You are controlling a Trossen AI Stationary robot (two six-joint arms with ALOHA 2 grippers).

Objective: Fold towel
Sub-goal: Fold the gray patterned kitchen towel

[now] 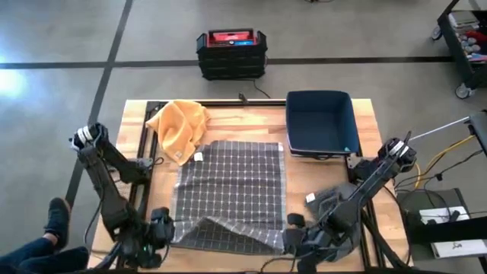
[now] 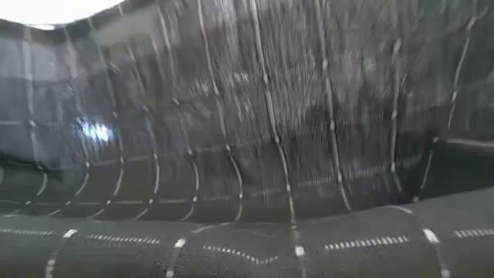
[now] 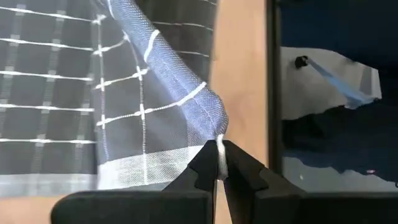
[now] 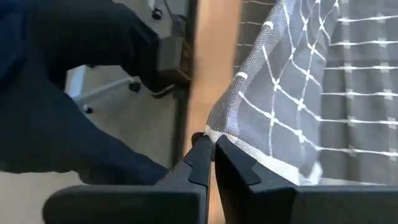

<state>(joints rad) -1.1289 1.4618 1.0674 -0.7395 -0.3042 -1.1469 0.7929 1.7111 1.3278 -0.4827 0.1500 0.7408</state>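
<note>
On table, two grippers pinch one checked towel (image 1: 232,186)

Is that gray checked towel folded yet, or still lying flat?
Mostly flat. The gray checked towel lies spread; only its near edge is lifted, pinched by the left tool and right tool.

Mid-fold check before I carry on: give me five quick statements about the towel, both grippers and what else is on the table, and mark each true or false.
1. The left gripper is shut on a corner of the grey checked towel. True.
2. The right gripper hangs open, clear of the towel. False: it is shut on the towel's edge.
3. An orange cloth lies on the table beside the towel's far left corner. True.
4. The blue bin sits on top of the towel. False: it sits on the bare wooden table beside it.
5. The towel's near edge is lifted off the table. True.
</note>
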